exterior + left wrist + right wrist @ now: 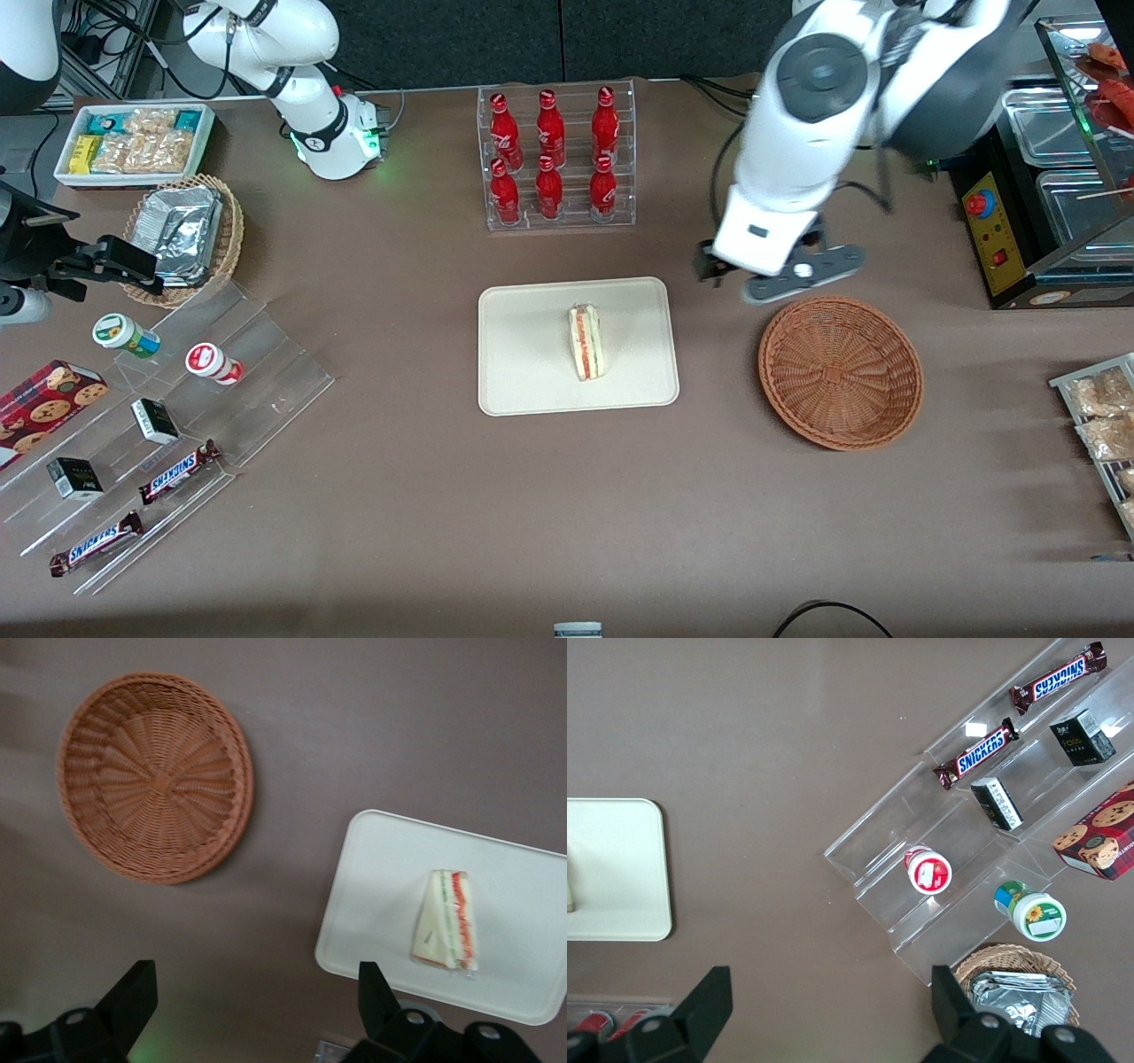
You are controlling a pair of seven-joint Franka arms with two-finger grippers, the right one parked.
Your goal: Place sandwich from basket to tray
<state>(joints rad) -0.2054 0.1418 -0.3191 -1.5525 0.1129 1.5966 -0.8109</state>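
The sandwich (586,342) is seen lying on the tray (532,372), near its middle and clear of the rim, so the transfer is judged to be complete. The basket (840,372) is left empty beside the tray, toward the working arm's end of the counter (425,496). The claw (769,276) is held raised above the counter, farther from the front camera than the basket; its fingers (133,997) are spread wide and nothing is gripped. Little risk remains, but some can be named: if the arm were swung low across the tray during retreat, the light wedge could be nudged off or tipped onto its face, and the bottle rack (556,159) standing close by could be clipped by a careless sweep.
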